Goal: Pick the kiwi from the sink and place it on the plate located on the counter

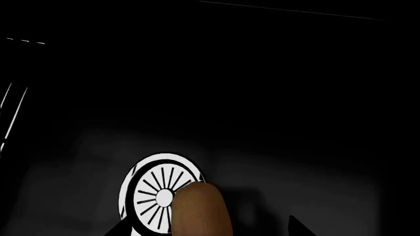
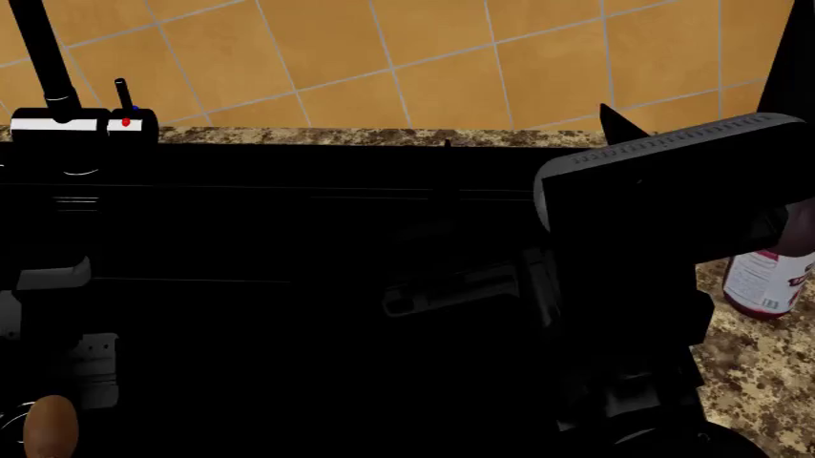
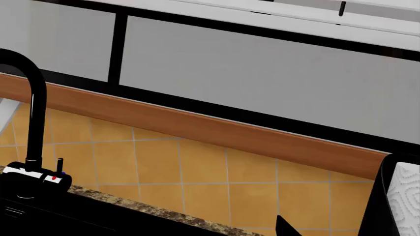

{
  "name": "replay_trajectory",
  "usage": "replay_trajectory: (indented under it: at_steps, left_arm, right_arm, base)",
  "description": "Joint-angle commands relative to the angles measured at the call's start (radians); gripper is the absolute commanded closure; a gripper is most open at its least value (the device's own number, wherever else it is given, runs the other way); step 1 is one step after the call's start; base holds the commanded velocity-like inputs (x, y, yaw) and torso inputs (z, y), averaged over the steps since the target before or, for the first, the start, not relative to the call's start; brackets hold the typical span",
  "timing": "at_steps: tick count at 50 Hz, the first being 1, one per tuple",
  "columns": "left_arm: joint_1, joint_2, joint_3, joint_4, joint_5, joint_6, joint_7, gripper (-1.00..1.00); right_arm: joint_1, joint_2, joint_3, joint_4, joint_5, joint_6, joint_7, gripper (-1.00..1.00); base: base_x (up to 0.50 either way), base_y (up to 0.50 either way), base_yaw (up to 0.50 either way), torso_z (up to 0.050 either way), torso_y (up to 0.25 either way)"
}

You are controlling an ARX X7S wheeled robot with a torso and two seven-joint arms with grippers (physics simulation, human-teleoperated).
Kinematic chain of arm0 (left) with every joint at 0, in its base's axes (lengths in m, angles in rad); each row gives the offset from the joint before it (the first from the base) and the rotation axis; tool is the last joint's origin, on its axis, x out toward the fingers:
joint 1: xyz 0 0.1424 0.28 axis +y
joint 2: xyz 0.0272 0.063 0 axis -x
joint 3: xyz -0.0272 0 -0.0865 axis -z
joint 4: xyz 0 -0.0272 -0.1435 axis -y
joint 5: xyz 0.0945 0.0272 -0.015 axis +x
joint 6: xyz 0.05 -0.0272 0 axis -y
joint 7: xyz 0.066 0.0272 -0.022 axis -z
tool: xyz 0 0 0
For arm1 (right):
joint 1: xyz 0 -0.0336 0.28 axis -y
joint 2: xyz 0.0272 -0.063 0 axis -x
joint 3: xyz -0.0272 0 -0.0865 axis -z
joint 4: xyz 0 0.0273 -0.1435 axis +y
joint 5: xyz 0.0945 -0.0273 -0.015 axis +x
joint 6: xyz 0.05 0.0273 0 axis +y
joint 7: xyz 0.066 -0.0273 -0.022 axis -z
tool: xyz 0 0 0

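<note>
The brown kiwi (image 1: 200,211) lies on the floor of the black sink (image 1: 262,123), against the white spoked drain (image 1: 154,194). My left gripper (image 1: 206,230) is open, with its dark fingertips (image 1: 298,227) on either side of the kiwi and apart from it. In the head view the kiwi (image 2: 52,426) shows at the bottom left of the sink (image 2: 319,286). My right gripper (image 3: 203,231) is raised over the sink's right side and faces the wall; one fingertip (image 3: 285,227) shows, set wide, with nothing held. The plate is out of view.
The black faucet (image 2: 49,67) with white-labelled fittings stands at the sink's back left. My right arm (image 2: 675,191) hangs over the sink's right part. A red-labelled bottle (image 2: 764,281) stands on the granite counter (image 2: 751,372) at the right. An orange tiled wall is behind.
</note>
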Motion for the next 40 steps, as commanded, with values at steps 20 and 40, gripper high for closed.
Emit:
replay_trajectory:
  at_steps: [20,40]
  left_arm:
    - [-0.06,0.103,-0.275,-0.357,0.416,0.081,0.205,-1.0]
    - [-0.032,0.13,-0.503,-0.357,0.673,0.091,0.245,1.0]
  right_arm:
    - [-0.016,0.015,-0.014,0.013,0.009,-0.031,0.02,-1.0]
    - [-0.02,0.016,-0.037,0.026,0.012,-0.044,0.04,-1.0]
  base:
    - [0.0,0.0,0.0,0.0,0.0]
    - [0.0,0.0,0.0,0.0,0.0]
